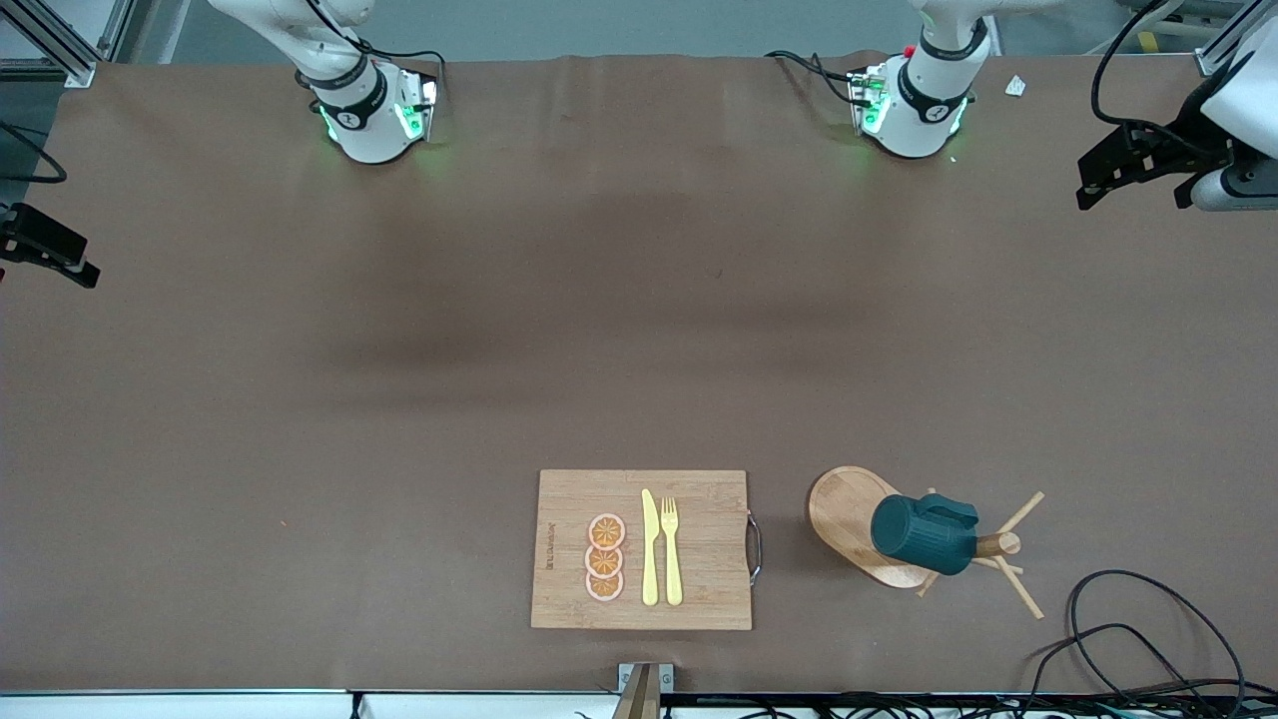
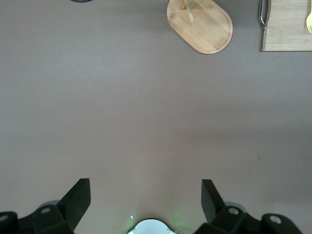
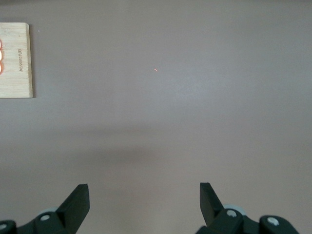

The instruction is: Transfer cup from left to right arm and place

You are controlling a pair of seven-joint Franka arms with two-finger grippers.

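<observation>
Teal cup (image 1: 924, 534): hangs on wooden mug tree (image 1: 879, 527), beside the cutting board (image 1: 642, 549).
Left gripper (image 2: 146, 202): empty, fingers spread, high over bare table.
Right gripper (image 3: 144, 202): empty, spread, waits.
Advice: grasp the ribbed body, lift along the peg.

White arm bases (image 1: 364, 105) with black bands, green lights (upper frame), black cables; black wedge-shaped fingertips (image 2: 78, 197).

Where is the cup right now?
In the front view, the cup hangs on a wooden mug stand, beside the cutting board, toward the left arm's end.
</observation>
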